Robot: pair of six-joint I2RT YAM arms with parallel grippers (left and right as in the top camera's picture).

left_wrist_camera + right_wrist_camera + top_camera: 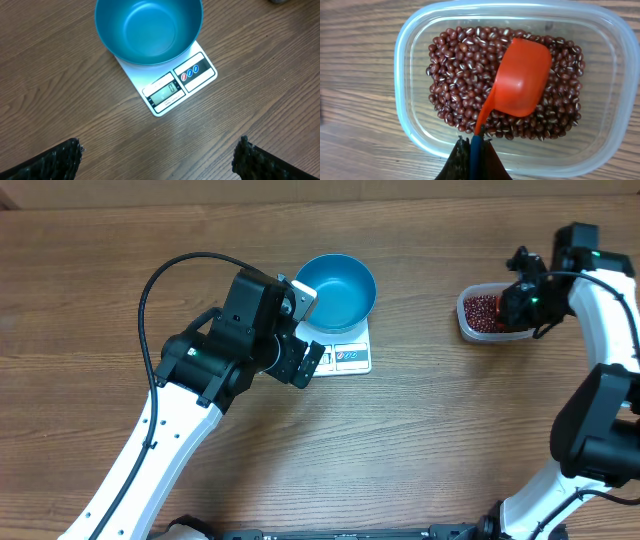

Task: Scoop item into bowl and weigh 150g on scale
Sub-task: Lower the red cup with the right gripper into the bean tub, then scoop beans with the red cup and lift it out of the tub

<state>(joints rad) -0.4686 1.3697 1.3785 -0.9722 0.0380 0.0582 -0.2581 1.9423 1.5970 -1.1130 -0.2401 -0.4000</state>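
The right gripper (472, 146) clenched the orange scoop (522, 80) by its handle — cup resting on the beans (457, 75) just ahead. The left gripper (157, 156) gaped wide — the bowl (150, 30) on the scale (200, 75) ahead.

The brown wooden table (420, 440) shows streaked grain under a matt finish. The round blue bowl (150, 30) is smooth with a satin sheen; it may be coated metal or plastic, hard to tell. The flat white rectangular scale (175, 82) looks like smooth, slightly glossy plastic. The clear rectangular plastic tub (407, 90) is cloudy and shiny. The small dark red-brown beans (460, 75) are glossy. The orange plastic scoop (525, 80) is smooth, semi-matt. The left gripper (157, 155) has black, rough-textured fingers (55, 162).
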